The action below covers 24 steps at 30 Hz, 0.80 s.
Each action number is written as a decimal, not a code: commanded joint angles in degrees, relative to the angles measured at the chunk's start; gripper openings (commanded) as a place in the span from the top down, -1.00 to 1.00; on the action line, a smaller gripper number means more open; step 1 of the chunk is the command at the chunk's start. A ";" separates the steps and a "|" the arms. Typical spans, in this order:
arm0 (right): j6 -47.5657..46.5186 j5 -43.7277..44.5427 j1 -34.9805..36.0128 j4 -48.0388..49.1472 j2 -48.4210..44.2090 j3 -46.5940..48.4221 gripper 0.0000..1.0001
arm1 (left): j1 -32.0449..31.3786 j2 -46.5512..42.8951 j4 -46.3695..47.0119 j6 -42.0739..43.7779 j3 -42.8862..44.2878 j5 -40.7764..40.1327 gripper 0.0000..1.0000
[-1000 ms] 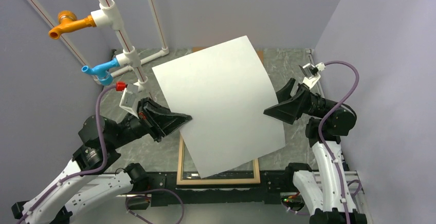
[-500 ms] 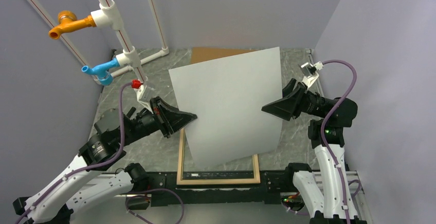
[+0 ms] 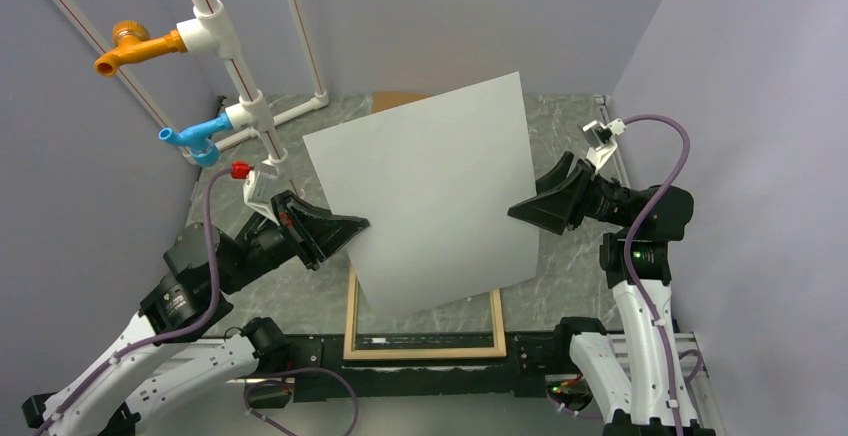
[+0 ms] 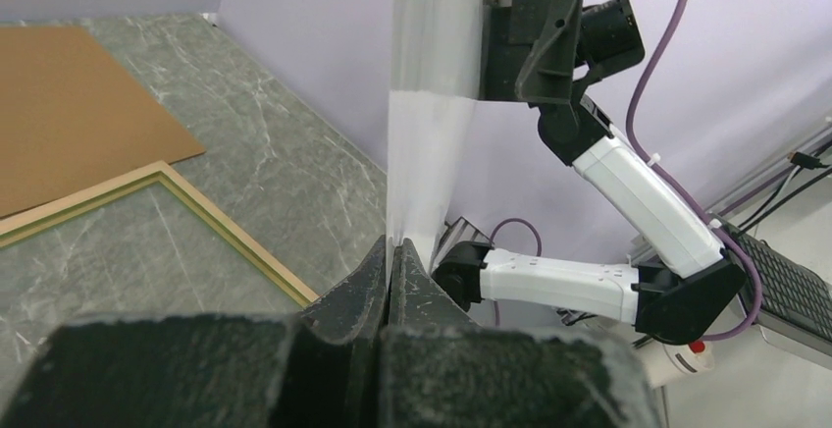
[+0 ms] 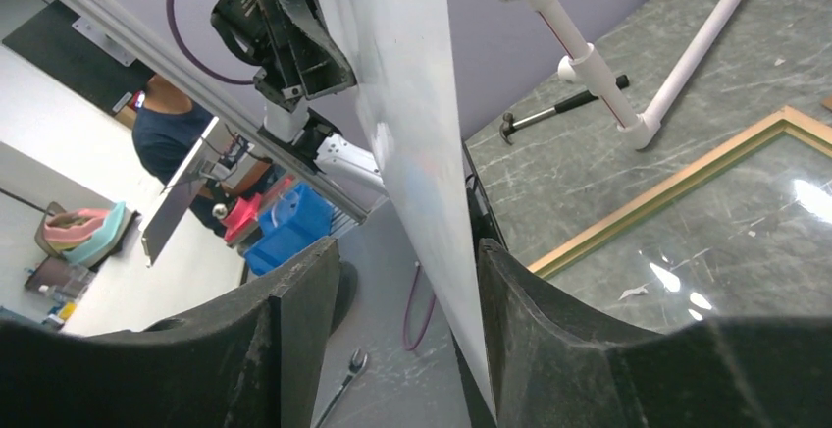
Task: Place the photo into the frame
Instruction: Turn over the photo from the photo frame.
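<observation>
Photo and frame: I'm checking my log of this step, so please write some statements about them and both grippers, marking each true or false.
1. The large white-backed paper photo hangs above the table, between both arms. True.
2. The left gripper is open. False: it is shut on the photo's edge.
3. The right gripper is open, the photo's other edge between its fingers. True.
4. The pale wooden glass-paned frame is lifted. False: it lies flat on the grey marbled table.
</observation>
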 commanded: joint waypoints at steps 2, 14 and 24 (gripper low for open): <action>3.89 -1.08 0.86 6.34 -0.14 -0.14 -0.14 | 0.19 -1.09 2.57 -1.31 -1.27 -3.65 1.00; -5.34 -1.13 1.60 -5.05 -0.02 2.94 0.68 | 0.15 -2.39 1.19 -1.86 -1.91 -7.02 1.00; -12.49 0.24 1.63 -13.73 0.78 5.13 1.00 | 0.20 -1.95 0.83 -2.40 -2.46 -7.61 -0.54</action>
